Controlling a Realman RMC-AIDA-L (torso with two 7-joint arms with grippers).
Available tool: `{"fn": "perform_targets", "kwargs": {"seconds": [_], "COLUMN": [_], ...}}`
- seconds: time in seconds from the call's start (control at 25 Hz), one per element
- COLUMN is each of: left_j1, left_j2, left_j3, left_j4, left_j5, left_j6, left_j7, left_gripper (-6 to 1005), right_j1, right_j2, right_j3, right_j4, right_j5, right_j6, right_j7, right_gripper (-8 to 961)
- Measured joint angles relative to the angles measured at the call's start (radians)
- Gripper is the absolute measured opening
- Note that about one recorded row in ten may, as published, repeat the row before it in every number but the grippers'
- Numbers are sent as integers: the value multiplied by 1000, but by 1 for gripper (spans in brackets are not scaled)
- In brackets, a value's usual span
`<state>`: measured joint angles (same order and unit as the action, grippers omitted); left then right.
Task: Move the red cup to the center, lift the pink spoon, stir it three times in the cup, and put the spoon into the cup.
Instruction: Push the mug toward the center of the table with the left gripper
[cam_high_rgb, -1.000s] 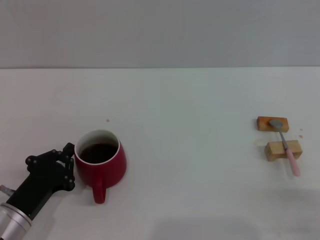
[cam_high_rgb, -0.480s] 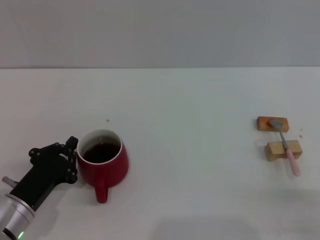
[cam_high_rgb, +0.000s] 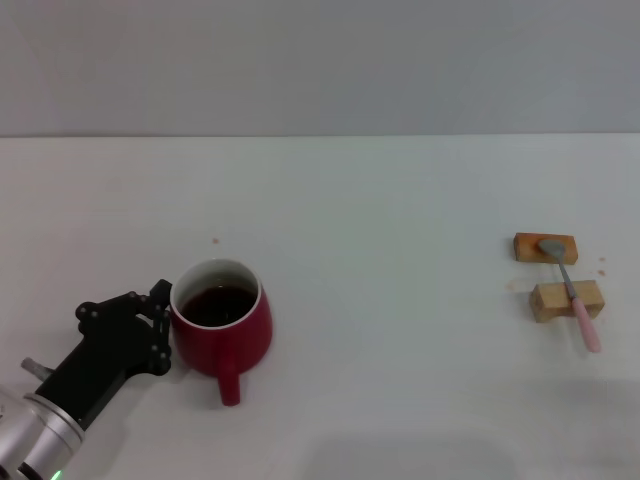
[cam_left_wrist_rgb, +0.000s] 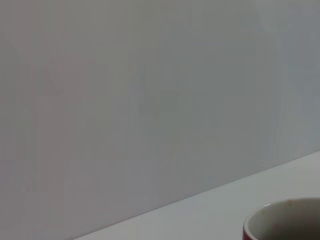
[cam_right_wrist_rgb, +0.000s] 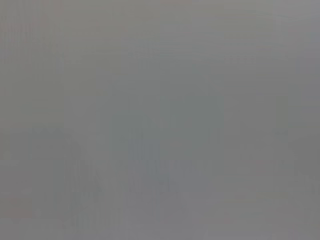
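Note:
The red cup (cam_high_rgb: 228, 338), with dark liquid inside and its handle toward me, stands on the white table at the front left. My left gripper (cam_high_rgb: 163, 328) is shut and rests against the cup's left side, holding nothing. The cup's rim also shows in the left wrist view (cam_left_wrist_rgb: 282, 221). The pink spoon (cam_high_rgb: 572, 293) lies far to the right across two tan wooden blocks, its grey bowl on the far block and its pink handle toward me. My right gripper is out of view; the right wrist view shows only grey.
The far wooden block (cam_high_rgb: 545, 247) and the near wooden block (cam_high_rgb: 566, 300) sit at the right. The white table (cam_high_rgb: 400, 220) ends at a grey wall behind. A small speck (cam_high_rgb: 215, 241) lies behind the cup.
My left gripper has pushed the red cup to the right. The spoon and blocks have not moved.

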<state>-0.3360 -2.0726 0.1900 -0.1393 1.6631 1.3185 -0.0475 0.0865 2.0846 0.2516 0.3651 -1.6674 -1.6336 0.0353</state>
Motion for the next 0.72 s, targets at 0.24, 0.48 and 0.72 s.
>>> {"fn": "perform_targets", "kwargs": {"seconds": [0.24, 0.48, 0.72], "left_j1": [-14, -21, -20], "left_j2": [-4, -6, -4], "left_j3": [35, 47, 38], "left_j4": [-20, -33, -33], "left_j5": [0, 1, 24], "left_j6": [2, -1, -2], "left_j7": [0, 0, 3], "left_gripper": [-1, -1, -1], "right_j1": [1, 2, 3], "right_j2": [0, 0, 0], "right_j3": [0, -1, -2], "right_j4": [0, 0, 0], "right_j5": [0, 0, 0], "right_j6": [0, 0, 0], "right_j7": [0, 0, 0], "right_gripper": [818, 817, 817]}}
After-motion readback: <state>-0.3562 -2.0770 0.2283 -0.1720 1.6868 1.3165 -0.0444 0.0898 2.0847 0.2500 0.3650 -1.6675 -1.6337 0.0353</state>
